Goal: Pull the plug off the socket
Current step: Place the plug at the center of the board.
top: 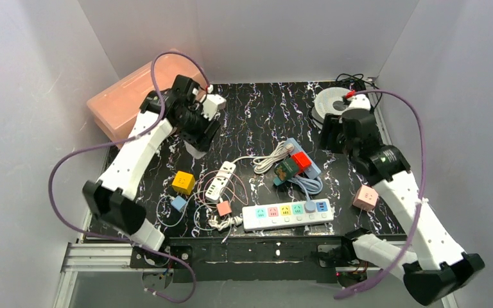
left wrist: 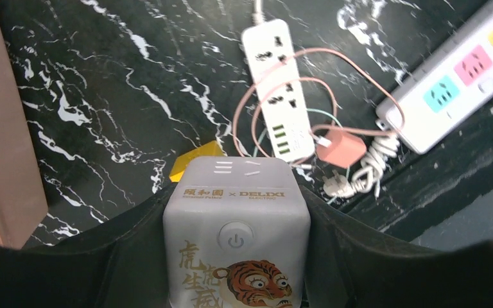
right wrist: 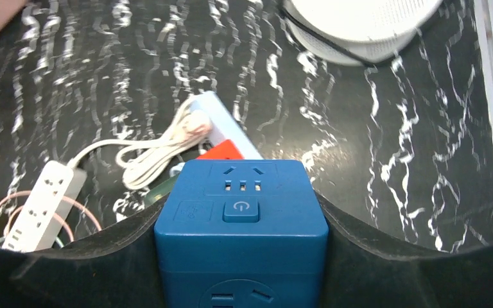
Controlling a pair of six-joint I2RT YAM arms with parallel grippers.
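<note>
At rear of table point(top: 263, 102), left gripper point(left wrist: 237, 206) pinching white tiger cube point(left wrist: 236, 186); right gripper point(right wrist: 241, 215) pinching blue cube point(right wrist: 241, 183). Both cubes unplugged, I judge. Red plug point(top: 302, 160) sits on pale-blue strip point(top: 313, 168) mid-table; next: set cubes down, grip it.

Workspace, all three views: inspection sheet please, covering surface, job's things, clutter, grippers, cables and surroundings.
Surface: black marbled table, crowded in the middle.
Job's things: red plug on light blue strip; whether it is seated cannot be told.
Clutter: pastel power strip, white strip, yellow cube, pink cube, pink adapter.
Grippers: left gripper closed on white tiger-print cube socket; right gripper closed on blue cube socket.
Cables: coiled white cord beside the light blue strip; purple arm cable loops past the table's side.
Surroundings: white walls, pink plastic box far left, white round device far right.
</note>
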